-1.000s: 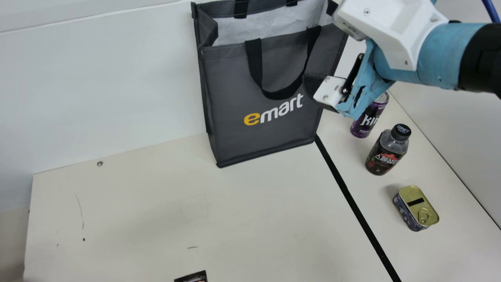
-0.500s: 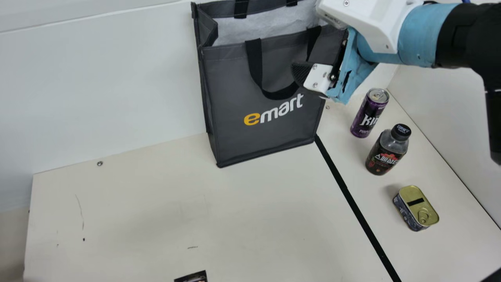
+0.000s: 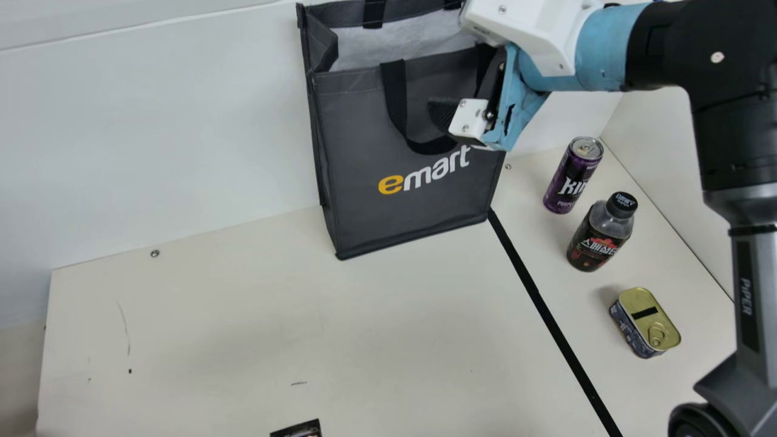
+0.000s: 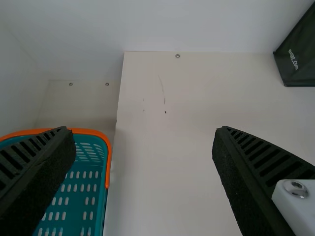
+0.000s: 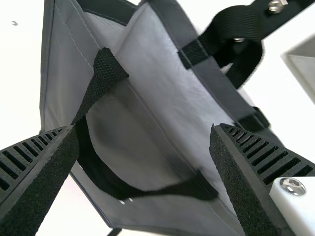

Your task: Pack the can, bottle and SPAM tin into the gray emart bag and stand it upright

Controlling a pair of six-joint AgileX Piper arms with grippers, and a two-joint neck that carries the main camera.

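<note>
In the main view, the right gripper [image 3: 464,106] is farther left than in both earlier frames. A second ago it was by the right side of the gray emart bag [image 3: 358,133] and overlapped the upper part of the can [image 3: 573,175]; now it sits across the bag's upper right part, above the printing, and the can is seen whole. More of the right arm [image 3: 728,121] has come into the frame, bending down along the right edge to the lower right corner.

The bag has kept its place, upright and open-topped at the upper middle. The can stands right of it, with the bottle [image 3: 598,240] upright just below the can in the picture and the SPAM tin [image 3: 644,321] lower still, at right. All three are outside the bag, in the same spots as before on the table [image 3: 243,328], right of the black strip [image 3: 540,297]. A dark printed item [image 3: 298,430], cut off by the bottom edge, is likewise unmoved.

The right wrist view shows the right gripper [image 5: 145,128] with its fingers spread, the bag's front and a black handle [image 5: 98,86] beyond them; whether either finger touches the handle, I cannot tell. In the left wrist view the left gripper [image 4: 145,129] has its fingers apart too, with a teal basket [image 4: 74,196] at lower left.
</note>
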